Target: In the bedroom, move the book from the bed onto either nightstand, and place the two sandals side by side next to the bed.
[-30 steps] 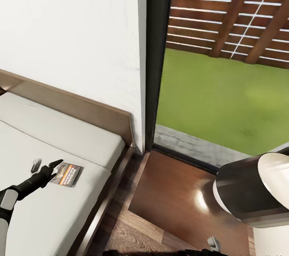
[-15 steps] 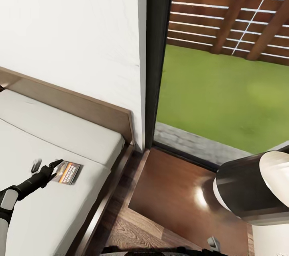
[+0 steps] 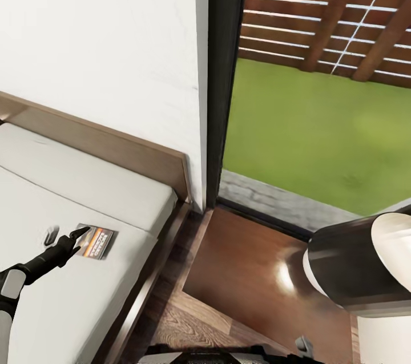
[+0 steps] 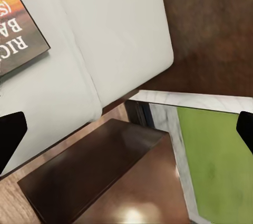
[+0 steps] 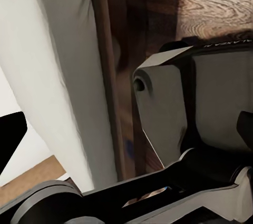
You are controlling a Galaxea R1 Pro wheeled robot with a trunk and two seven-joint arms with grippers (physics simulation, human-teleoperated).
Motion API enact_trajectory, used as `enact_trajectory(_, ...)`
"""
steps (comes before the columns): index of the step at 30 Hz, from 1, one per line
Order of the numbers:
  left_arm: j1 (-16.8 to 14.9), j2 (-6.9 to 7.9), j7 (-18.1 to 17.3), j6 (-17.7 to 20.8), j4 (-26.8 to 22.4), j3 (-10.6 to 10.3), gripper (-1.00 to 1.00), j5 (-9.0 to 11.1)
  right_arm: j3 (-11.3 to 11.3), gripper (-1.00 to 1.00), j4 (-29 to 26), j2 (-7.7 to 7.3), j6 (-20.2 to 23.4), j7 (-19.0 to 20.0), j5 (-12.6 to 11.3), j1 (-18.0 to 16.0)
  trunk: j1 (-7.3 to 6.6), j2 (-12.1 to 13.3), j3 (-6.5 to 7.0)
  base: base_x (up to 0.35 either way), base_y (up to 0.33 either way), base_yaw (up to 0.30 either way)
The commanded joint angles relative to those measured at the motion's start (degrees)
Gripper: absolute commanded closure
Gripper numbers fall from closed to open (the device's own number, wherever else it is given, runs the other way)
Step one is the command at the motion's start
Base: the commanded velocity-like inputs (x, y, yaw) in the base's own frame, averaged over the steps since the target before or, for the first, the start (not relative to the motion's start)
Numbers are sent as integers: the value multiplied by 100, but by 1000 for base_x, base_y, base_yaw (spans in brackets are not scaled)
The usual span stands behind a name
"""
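**Reaching for the book near the bed's edge**

The book (image 3: 97, 242) is seen lying flat on the off-white mattress of the bed (image 3: 114, 198), close to the side edge that faces the nightstand (image 3: 251, 273). The left pincer (image 3: 67, 237) is held over the mattress with its fingers apart, one dark tip at the book's near edge and the other just beside it; nothing is clamped. In the left wrist view, a corner of the book (image 4: 18, 29) and the nightstand (image 4: 100, 176) are shown, with the two fingertips set wide. The right pincer is apart too, as seen in the right wrist view.

The book is thin, with a glossy cover carrying an orange band and white lettering. The mattress appears soft and smooth, the bed frame and nightstand hard, dark and polished, with a bright glare on the nightstand top.

Trouble is judged most likely at the pick-up: a thin paperback lying flush on soft padding offers little edge to grip, so it could be pushed along the mattress or slid off the edge. Only the cover could be caught, letting the pages fan open.
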Motion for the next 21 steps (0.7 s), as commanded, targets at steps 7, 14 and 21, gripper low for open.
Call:
enact_trajectory(7, -8, -1, -13, 37, 2, 17, -100, 10, -16, -100, -1, 0, 58, 18, -12, -4, 3, -9, -68, 0, 0, 0)
enact_trajectory(14, -7, -1, -13, 37, 2, 14, -100, 10, -18, -100, -1, 0, 58, 18, -12, -2, 3, -9, -128, 0, 0, 0)
enact_trajectory(21, -8, -1, -13, 37, 2, 18, -100, 10, -18, -100, -2, 0, 58, 18, -12, -1, 3, -9, -189, 0, 0, 0)
